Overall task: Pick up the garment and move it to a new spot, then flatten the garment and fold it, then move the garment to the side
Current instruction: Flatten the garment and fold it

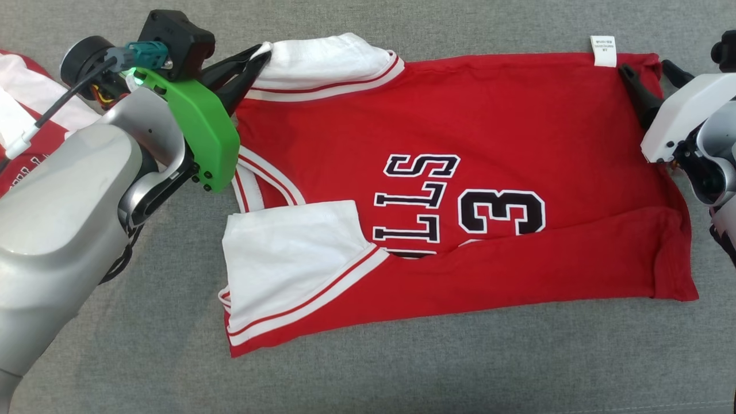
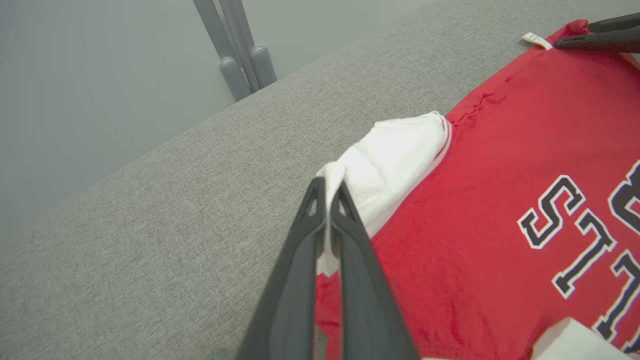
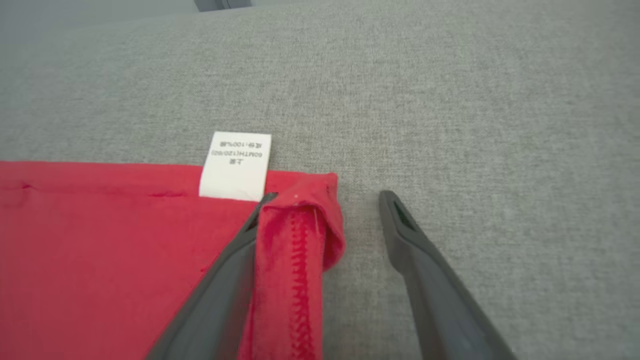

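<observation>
Red jersey (image 1: 460, 115) lies spread on the grey fabric (image 1: 402, 368), near edge folded up so the lettering is half covered. I can only read "LLS" and a "3". Left gripper (image 1: 259, 57) is pinched tight on the white sleeve (image 1: 328, 60) edge at the far left. Right gripper (image 1: 645, 65) is spread wide around the far right corner (image 3: 320, 210) by the tag (image 1: 602, 50). One finger touches the rolled hem, nothing clamped. Another red-white garment (image 1: 23, 103) is mostly hidden behind the left arm.
</observation>
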